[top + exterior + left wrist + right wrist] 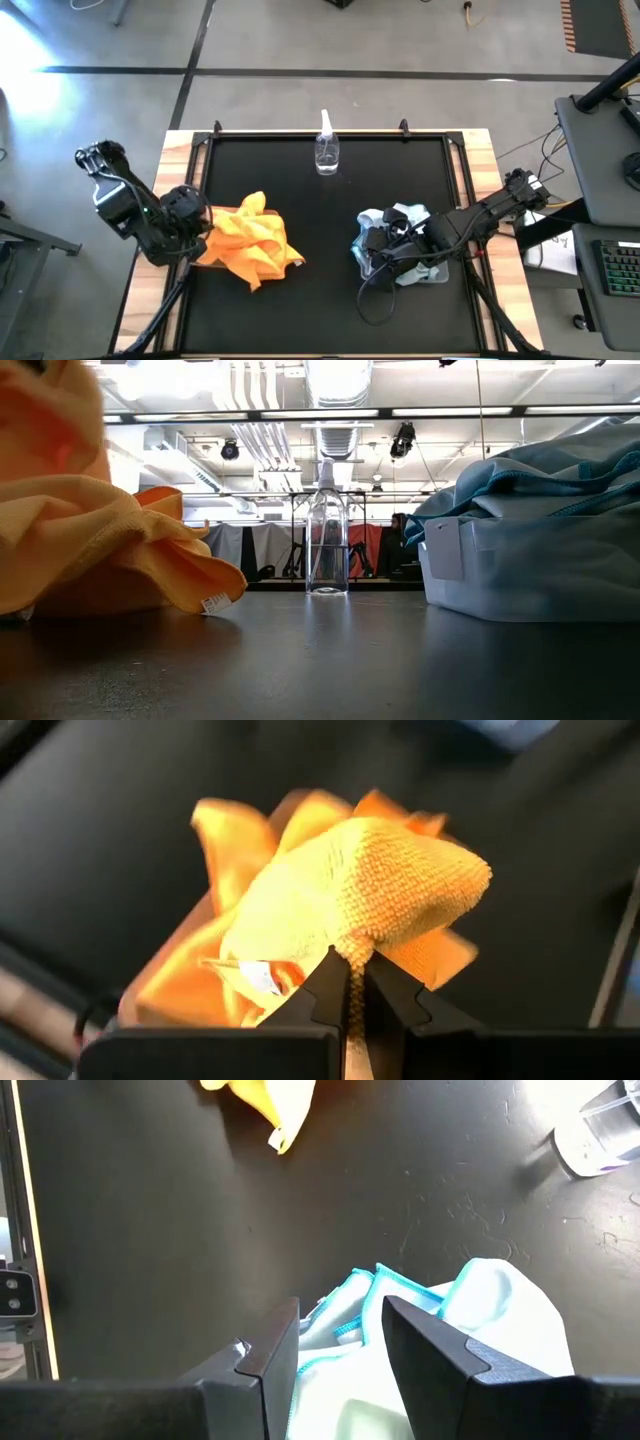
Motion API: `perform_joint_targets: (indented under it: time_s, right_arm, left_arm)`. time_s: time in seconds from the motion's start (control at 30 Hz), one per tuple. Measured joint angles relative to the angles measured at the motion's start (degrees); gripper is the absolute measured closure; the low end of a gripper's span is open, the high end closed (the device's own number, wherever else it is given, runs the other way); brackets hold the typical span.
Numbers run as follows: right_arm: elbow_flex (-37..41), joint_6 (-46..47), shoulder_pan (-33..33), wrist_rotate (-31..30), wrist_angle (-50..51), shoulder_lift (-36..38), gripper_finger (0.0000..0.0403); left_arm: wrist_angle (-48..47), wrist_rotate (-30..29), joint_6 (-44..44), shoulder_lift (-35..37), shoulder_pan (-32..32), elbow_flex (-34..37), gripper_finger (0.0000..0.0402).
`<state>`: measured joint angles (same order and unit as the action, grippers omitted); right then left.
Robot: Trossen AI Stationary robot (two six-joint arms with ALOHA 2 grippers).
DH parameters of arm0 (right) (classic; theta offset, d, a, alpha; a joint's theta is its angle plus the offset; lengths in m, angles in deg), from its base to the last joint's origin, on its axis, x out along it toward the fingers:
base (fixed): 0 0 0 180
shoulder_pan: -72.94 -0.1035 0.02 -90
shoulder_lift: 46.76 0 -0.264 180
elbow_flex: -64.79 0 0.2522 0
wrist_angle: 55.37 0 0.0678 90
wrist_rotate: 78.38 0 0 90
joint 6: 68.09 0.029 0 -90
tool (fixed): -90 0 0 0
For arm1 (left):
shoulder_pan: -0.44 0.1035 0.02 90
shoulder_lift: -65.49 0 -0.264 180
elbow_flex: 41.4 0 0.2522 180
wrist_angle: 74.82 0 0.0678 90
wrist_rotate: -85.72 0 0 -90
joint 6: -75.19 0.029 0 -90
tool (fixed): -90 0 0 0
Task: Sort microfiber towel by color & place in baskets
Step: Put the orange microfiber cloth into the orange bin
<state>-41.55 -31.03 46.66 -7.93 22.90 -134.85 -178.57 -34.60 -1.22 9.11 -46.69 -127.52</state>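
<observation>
1. We see a black work table (330, 300) w/ wooden side edges, viewed from above, and two dark robot arms reaching in from either side.
2. Left gripper (356, 982) sits at the table's left edge. Its fingers are pinched nearly together, a fold of orange microfiber towel (350, 890) clamped between the tips.
3. The rest of the orange towels (250, 240) spread just ahead of that gripper toward the table's middle, as one crumpled heap. Any tray under it is hidden; we can't tell.
4. A small white tag (214, 603) shows on the heap's edge in the low view.
5. Right gripper (340, 1335) hangs over the right-hand pile, fingers apart w/ a clear gap. Pale blue-grey towels (470, 1320) w/ teal stitched hems lie directly below and between the fingers. We see no grasp; whether the tips touch cloth we can't tell.
6. Those blue-grey towels (400, 225) fill a translucent grey-clear plastic basket (530, 570), mounded above its rim.
7. A clear plastic spray bottle (326, 148) stands upright at the table's far edge, well apart from both grippers, roughly between the two piles.
8. Beyond the right gripper, across bare black tabletop, one corner of the orange heap is visible in that wrist's view.
</observation>
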Motion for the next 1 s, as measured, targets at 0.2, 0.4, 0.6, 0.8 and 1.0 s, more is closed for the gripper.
perform_joint_targets:
  time_s: [0.2,0.4,0.6,0.8,1.0]
  right_arm:
    - [0.0,0.01,0.02,-0.03,0.0,0.0,0.0261]
    - [0.0,0.01,0.02,-0.03,-0.02,0.0,0.0261]
    - [0.0,0.01,0.04,-0.15,-0.03,0.0,0.0261]
    - [0.0,0.08,0.02,-1.57,-0.03,0.0,0.0261]
    - [0.0,0.06,0.02,-1.56,-0.04,-0.02,0.0261]
  left_arm:
    - [-0.07,7.06,-2.59,2.73,-0.01,8.98,0.04]
    - [0.21,10.3,-2.35,2.48,-0.03,12.59,0.04]
    - [0.23,10.35,0.97,1.26,-0.03,13.42,0.04]
    - [0.22,9.92,0.73,1.24,-0.03,13.48,0.0399]
    - [0.21,9.93,0.38,2.15,-0.03,13.48,0.0366]
